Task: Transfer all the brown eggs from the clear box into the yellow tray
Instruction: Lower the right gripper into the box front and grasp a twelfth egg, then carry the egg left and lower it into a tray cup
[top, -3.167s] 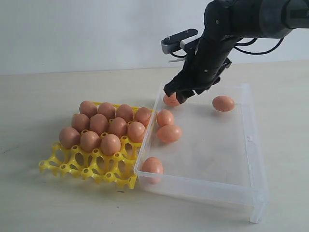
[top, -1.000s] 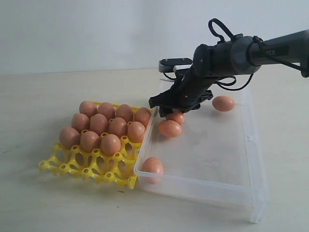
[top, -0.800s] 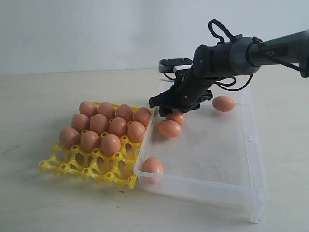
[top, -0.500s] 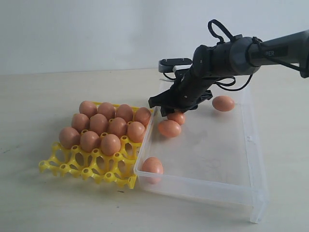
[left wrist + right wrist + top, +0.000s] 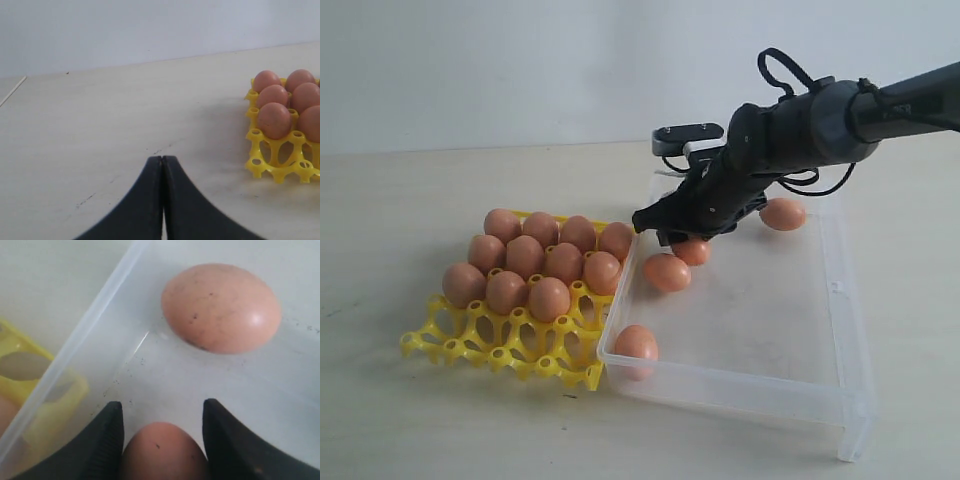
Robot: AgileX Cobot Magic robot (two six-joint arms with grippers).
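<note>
Loose egg [image 5: 667, 272] nudged nearer, right end effector [image 5: 162, 407] gripping smooth oval egg [image 5: 162, 455], left end effector [image 5: 163, 160] clenched.

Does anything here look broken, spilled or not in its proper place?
The brown eggs look whole; nothing is spilled. Only the clear box overlaps the adjoining edge of the yellow tray; whether it rests on it is unclear.

We took this for a robotics lab or test bench, not a kitchen. A black robot arm [image 5: 800, 125] with loose cable [image 5: 763, 62] looped over it reached across a plain, pale tabletop [image 5: 420, 420]. The tabletop carried faint dark scuffs [image 5: 85, 200] and ended at a bare white wall [image 5: 520, 70]. A yellow egg tray [image 5: 480, 345], brown eggs [image 5: 525, 255] and a clear plastic box [image 5: 720, 385] sat there like laid-out test props.
</note>
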